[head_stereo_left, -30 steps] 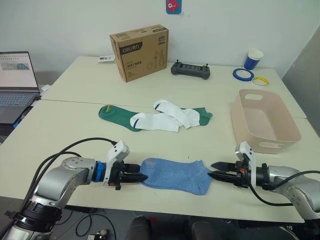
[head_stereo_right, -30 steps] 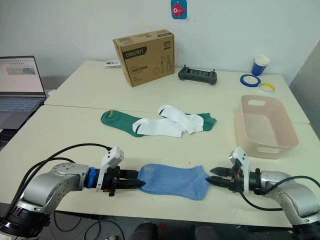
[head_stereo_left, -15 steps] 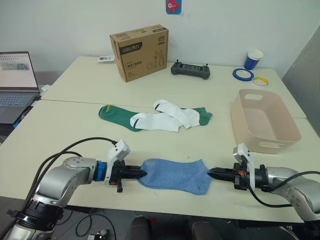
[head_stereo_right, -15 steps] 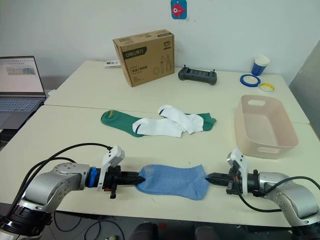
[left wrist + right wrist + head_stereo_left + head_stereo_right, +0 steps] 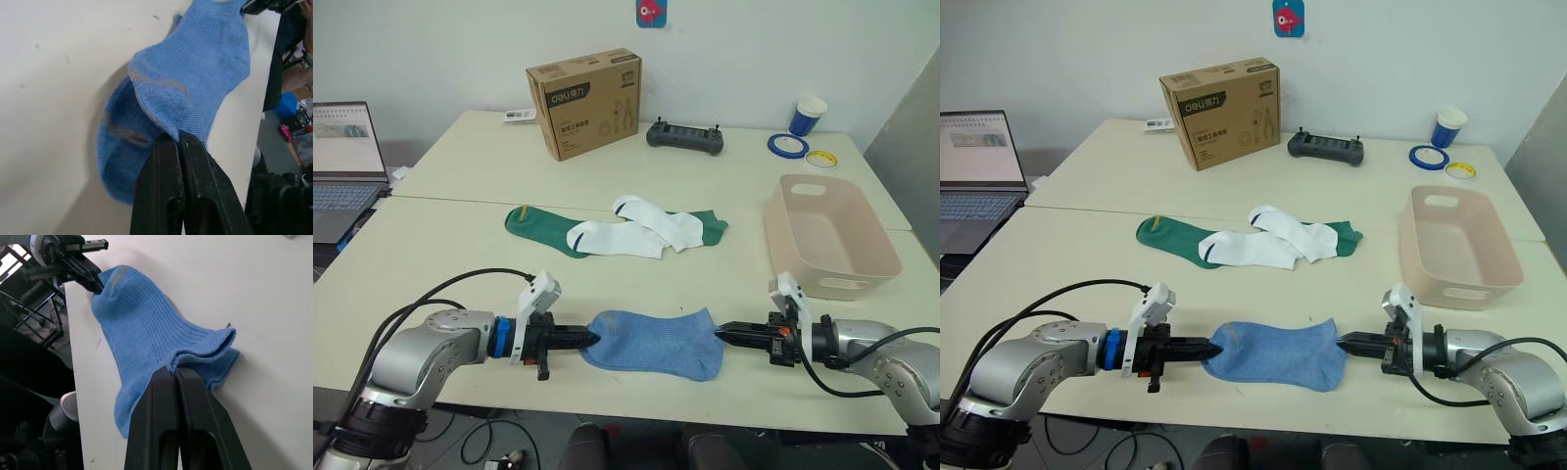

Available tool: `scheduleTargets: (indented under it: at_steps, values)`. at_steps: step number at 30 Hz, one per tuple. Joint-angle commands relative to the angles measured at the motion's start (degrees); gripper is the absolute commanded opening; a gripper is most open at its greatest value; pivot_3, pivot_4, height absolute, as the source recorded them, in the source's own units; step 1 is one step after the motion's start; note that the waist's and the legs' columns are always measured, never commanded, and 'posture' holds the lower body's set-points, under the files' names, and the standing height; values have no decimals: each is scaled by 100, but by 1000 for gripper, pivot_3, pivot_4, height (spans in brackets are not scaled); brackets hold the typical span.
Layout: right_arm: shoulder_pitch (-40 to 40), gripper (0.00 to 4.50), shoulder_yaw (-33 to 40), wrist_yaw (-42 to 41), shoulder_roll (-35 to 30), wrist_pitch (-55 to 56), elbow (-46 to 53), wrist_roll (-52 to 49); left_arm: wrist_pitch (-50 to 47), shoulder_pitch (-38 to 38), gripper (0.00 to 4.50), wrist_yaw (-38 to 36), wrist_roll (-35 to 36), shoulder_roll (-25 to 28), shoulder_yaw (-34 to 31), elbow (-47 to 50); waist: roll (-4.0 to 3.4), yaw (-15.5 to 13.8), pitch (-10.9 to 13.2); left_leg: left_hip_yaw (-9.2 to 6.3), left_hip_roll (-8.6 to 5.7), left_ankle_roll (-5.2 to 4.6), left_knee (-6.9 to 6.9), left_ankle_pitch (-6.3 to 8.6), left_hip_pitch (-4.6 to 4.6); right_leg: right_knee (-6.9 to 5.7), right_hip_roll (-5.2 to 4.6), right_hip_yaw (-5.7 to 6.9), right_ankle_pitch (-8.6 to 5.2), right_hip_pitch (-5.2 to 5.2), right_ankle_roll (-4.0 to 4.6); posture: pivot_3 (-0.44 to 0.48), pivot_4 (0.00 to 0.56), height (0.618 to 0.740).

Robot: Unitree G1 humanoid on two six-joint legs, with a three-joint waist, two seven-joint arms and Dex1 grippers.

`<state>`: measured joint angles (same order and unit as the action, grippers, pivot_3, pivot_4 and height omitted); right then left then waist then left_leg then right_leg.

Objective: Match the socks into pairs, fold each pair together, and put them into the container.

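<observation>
Whereas both jaws stood apart a second ago, the left gripper and right gripper now pinch opposite ends of the blue pair at the worktop's near edge, ready for folding.

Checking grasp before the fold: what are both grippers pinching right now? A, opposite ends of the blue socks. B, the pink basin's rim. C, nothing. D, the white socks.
A: the left gripper and right gripper are each shut on an end of the blue socks.
</observation>
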<state>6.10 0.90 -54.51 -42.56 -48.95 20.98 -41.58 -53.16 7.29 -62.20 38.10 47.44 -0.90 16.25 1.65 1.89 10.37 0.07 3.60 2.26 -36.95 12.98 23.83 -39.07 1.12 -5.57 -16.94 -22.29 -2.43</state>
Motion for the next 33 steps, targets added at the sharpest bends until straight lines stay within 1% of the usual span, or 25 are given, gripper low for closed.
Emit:
scheduleTargets:
  at_steps: [1, 4, 12, 18, 26, 29, 33]
  values:
    - [166, 0, 194, -6, -24, -238, 244, -372, -196, -117, 22, 37, 382, 101, -389, 347, 0, -1, 0, -2, 0, 0, 0, 0, 0, 0, 0, 1, 0, 0, 0, 0, 150, 740]
    - [327, 0, 235, 67, 36, -368, 238, -519, -284, -192, 22, 115, 485, 138, -529, 398, 0, 0, 0, 0, 0, 0, -2, 0, 0, -1, -1, -1, 0, 0, 0, 0, 150, 740]
    - [325, 0, -36, 94, 55, -88, 8, -115, -288, -287, 22, 234, 505, 130, -539, 350, 0, -1, 0, 1, -2, 0, -1, 0, 0, 1, -3, 0, 0, 0, 0, 0, 150, 740]
    - [67, 0, -100, 12, 14, -15, 71, -7, -242, -299, 22, 242, 460, 155, -474, 318, 0, -3, 0, -1, -2, 0, 0, 0, 0, 1, -2, 2, -2, -1, 3, 0, 150, 740]
    - [-74, 0, -43, 4, -31, 22, 33, -22, -195, -192, 22, 143, 447, 301, -502, 133, 0, -2, 0, 2, -1, 0, -1, 0, -2, 1, -2, 0, -1, -1, 2, 0, 150, 740]
    - [-74, 0, 50, -1, -35, -57, 32, -150, -205, -178, 22, 126, 472, 303, -500, 141, 0, -2, 0, 2, -2, 0, -1, 0, -1, 1, -3, 0, -1, -1, 2, 0, 150, 740]
    - [-75, 0, 311, -124, -116, -469, 142, -681, -215, -181, 22, 29, 496, 370, -561, 89, 0, -3, 0, 2, -2, 0, 0, 0, 0, 1, -3, 0, -1, -1, 2, 0, 150, 740]
